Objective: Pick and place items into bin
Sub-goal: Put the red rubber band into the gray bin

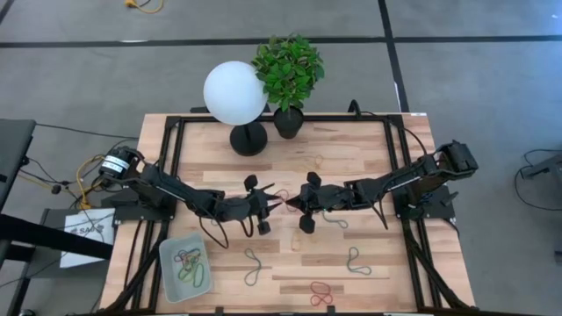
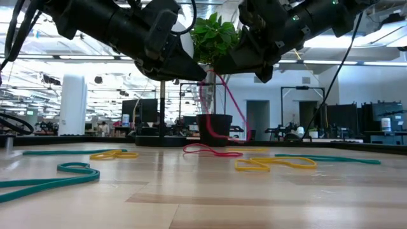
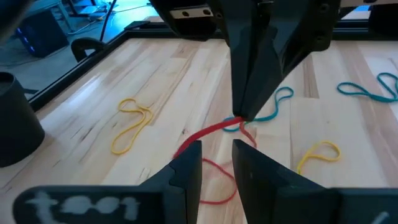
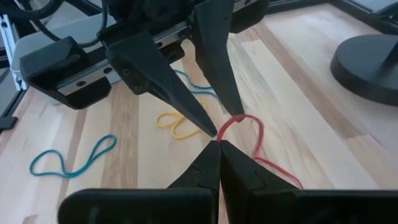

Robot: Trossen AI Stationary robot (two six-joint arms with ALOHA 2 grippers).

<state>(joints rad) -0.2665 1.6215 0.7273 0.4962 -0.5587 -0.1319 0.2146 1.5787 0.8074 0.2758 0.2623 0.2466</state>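
Note:
My right gripper (image 1: 295,203) and left gripper (image 1: 274,204) meet tip to tip above the middle of the table. The right one (image 4: 217,147) is shut on a red rubber band (image 4: 256,134). The left gripper (image 3: 217,155) is open, with its fingers on either side of the same band (image 3: 205,132), just beside the right fingertips. I cannot tell whether they touch it. The pale tray bin (image 1: 167,254) sits near the table's near-left corner with several bands in it. More green, teal, yellow and red bands lie loose on the wood. My right gripper pinches the red band's upper end (image 4: 227,126) between its two fingertips, coming slanting down from the table's right. The band (image 2: 240,113) hangs slack below the fingers, and its lower loop (image 2: 210,150) hangs just above the table.
A white globe lamp (image 1: 235,92) and a potted plant (image 1: 288,70) stand at the far edge. Loose bands lie nearby: green ones (image 1: 255,265) (image 1: 356,262), a teal one (image 1: 335,220), a red one (image 1: 320,292) and a yellow one (image 1: 318,161). Black rails edge the table.

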